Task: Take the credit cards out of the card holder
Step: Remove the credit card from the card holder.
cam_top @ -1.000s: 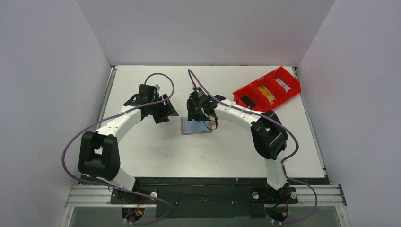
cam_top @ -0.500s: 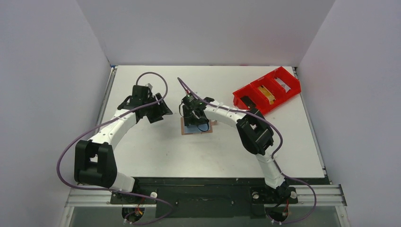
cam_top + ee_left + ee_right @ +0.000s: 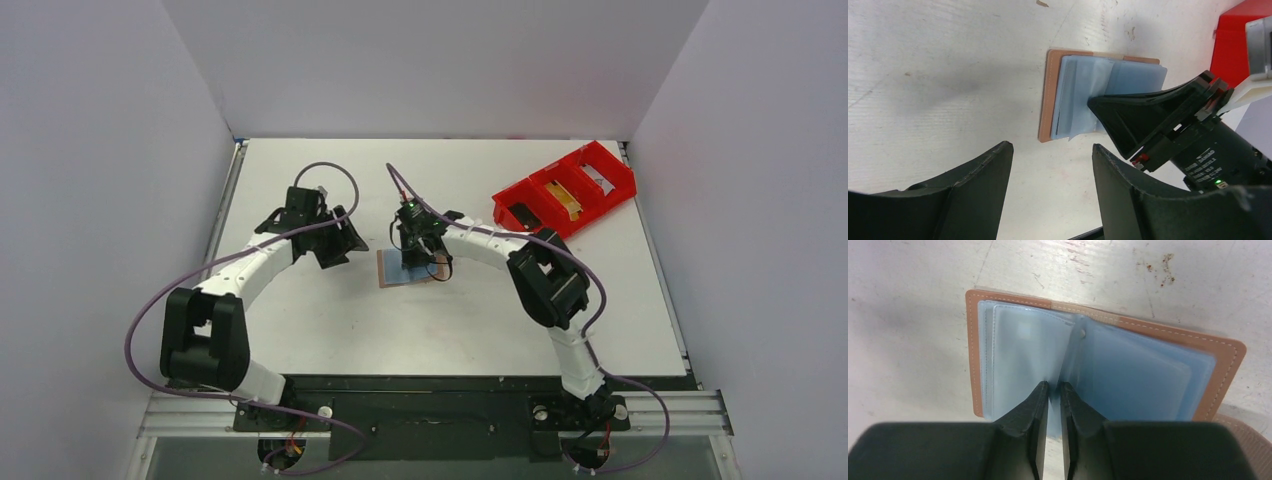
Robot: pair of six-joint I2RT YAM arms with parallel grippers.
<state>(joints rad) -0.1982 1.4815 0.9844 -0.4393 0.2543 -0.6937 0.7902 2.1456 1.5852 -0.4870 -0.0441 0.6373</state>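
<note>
A tan-brown folding card holder (image 3: pixel 391 270) with pale blue plastic sleeves lies opened flat on the white desk (image 3: pixel 300 330), near the middle and a little toward the near edge. In the right wrist view the card holder (image 3: pixel 1013 350) shows its stitched tan border around the blue sleeves, with one middle sleeve raised at the fold. The right arm (image 3: pixel 480 238) reaches over it from the right edge side, and the right jaws are narrowed to a thin slit, one tip on each side of that raised sleeve at the holder's near edge. The left arm (image 3: pixel 250 262) holds the left jaws wide and empty above bare desk just left of the card holder (image 3: pixel 1073 95). A red plastic compartment tray (image 3: pixel 565 190) sits at the far right corner, well apart
</note>
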